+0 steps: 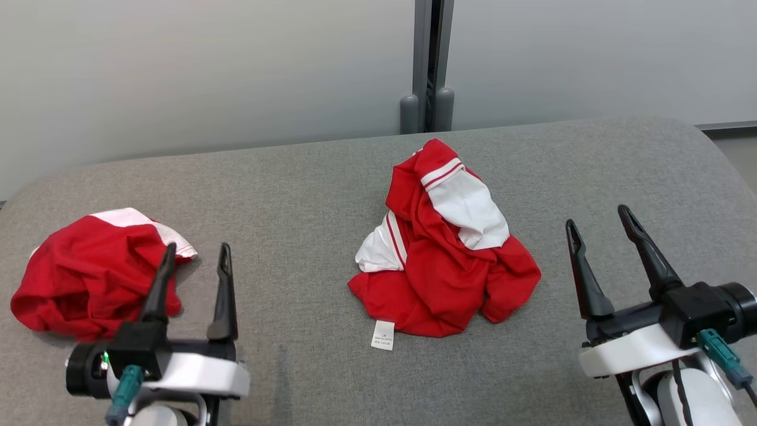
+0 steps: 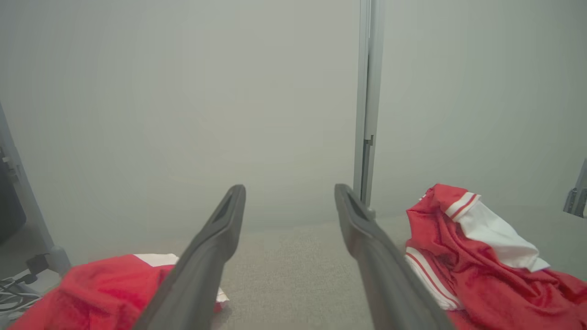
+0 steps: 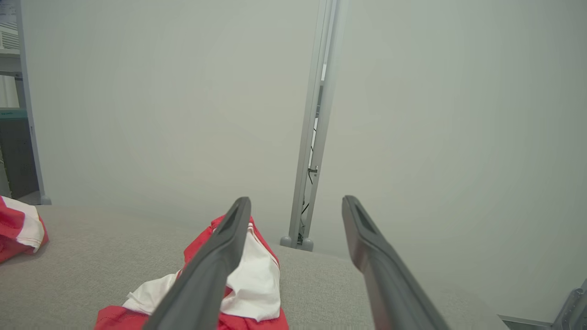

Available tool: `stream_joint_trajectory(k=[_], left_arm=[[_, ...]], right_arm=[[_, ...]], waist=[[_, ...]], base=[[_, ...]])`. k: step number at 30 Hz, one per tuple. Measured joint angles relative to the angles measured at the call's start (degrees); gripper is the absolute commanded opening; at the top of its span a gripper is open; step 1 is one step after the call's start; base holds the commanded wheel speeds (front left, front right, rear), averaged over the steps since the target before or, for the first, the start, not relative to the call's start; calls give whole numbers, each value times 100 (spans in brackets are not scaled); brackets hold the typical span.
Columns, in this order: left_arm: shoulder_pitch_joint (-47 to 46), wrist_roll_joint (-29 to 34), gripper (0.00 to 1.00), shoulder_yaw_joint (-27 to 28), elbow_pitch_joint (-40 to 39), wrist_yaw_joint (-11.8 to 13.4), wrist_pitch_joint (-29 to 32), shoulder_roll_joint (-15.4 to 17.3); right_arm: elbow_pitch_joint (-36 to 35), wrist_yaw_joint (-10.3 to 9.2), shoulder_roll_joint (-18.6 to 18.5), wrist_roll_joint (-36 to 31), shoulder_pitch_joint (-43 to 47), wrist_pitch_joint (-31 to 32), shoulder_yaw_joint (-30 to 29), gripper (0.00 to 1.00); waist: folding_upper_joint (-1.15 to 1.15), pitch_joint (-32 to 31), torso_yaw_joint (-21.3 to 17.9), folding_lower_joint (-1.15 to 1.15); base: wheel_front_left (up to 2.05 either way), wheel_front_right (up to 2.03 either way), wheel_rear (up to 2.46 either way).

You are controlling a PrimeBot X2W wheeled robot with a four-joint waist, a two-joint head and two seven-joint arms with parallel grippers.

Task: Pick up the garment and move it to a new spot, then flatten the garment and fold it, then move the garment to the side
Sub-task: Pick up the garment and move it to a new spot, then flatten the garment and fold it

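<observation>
A crumpled red and white garment (image 1: 443,254) lies in a heap at the middle of the grey padded table (image 1: 295,195), its white tag on the near side. The left wrist view has it at the right (image 2: 477,256); in the right wrist view it sits low and left (image 3: 247,279). A second red and white garment (image 1: 89,272) is bunched at the table's left, also visible low in the left wrist view (image 2: 101,293). My left gripper (image 1: 195,251) stands open just right of that bundle, holding nothing. My right gripper (image 1: 597,216) is open and empty, off to the right of the middle heap.
Behind the table rises a pale wall with a grey vertical post (image 1: 430,65) at its centre. The table's rounded far corners fall away at left and right. Bare grey surface lies between the two garments and in front of them.
</observation>
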Motion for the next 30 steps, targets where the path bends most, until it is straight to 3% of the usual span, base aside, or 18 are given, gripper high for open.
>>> stream_joint_trajectory(k=[15, 30], left_arm=[[116, -274, 100, -692, 84, 257, 1, -11], [-183, -396, 100, -1366, 118, 297, 1, -13]], right_arm=[[483, 0, 4, -168, 69, -8, -79, 100], [2680, 0, -489, -244, -1331, -14, 422, 100]], waist=[[0, 89, 252, 0], [0, 522, 1101, 0]], base=[[0, 0, 0], [0, 0, 0]])
